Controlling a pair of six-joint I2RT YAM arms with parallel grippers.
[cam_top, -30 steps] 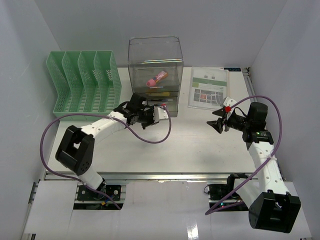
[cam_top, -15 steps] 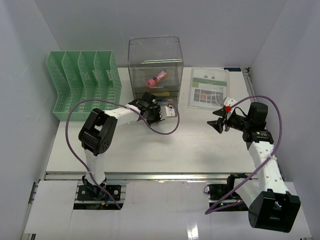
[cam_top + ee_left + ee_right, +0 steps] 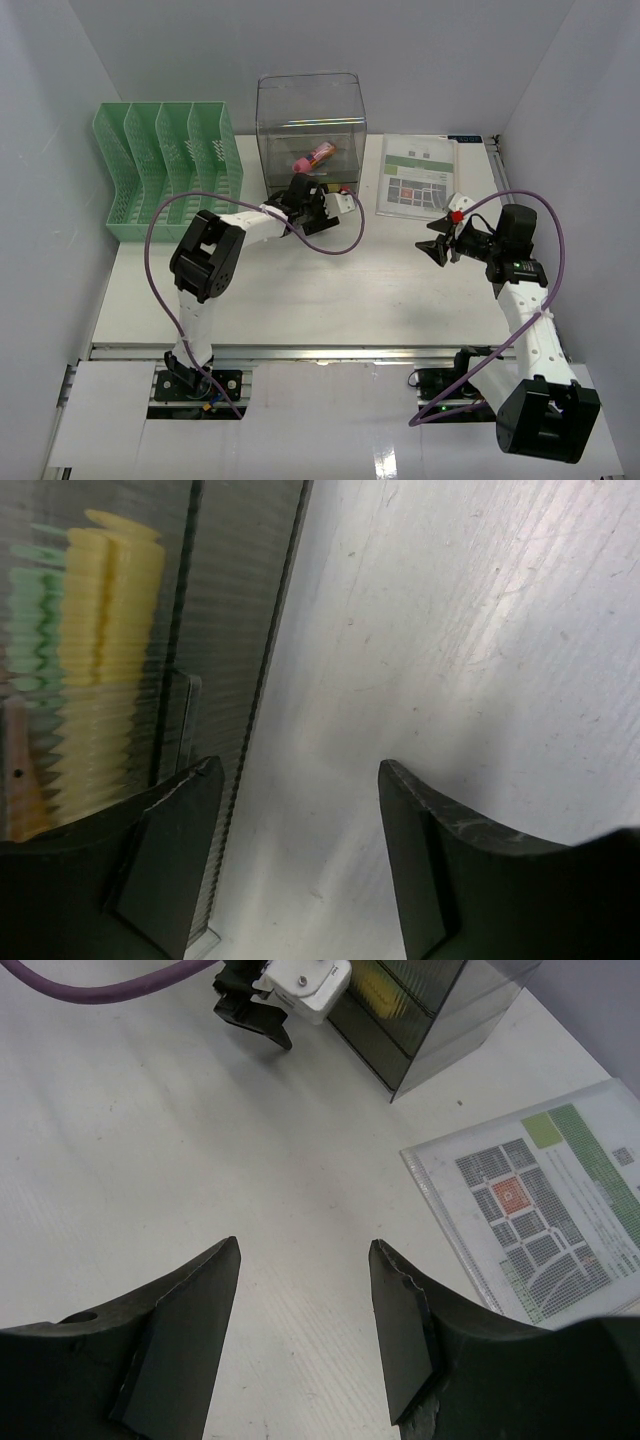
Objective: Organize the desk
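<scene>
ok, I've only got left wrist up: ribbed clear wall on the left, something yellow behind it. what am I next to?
Observer: A tall clear drawer unit standing at the back of the desk. You're at its lower front.
Operator: anything else inside it?
Observer: A pink item lies higher up in it, visible from the top camera.
Operator: and the right arm?
Observer: The right gripper is open and empty above bare desk, beside a printed sheet.
</scene>
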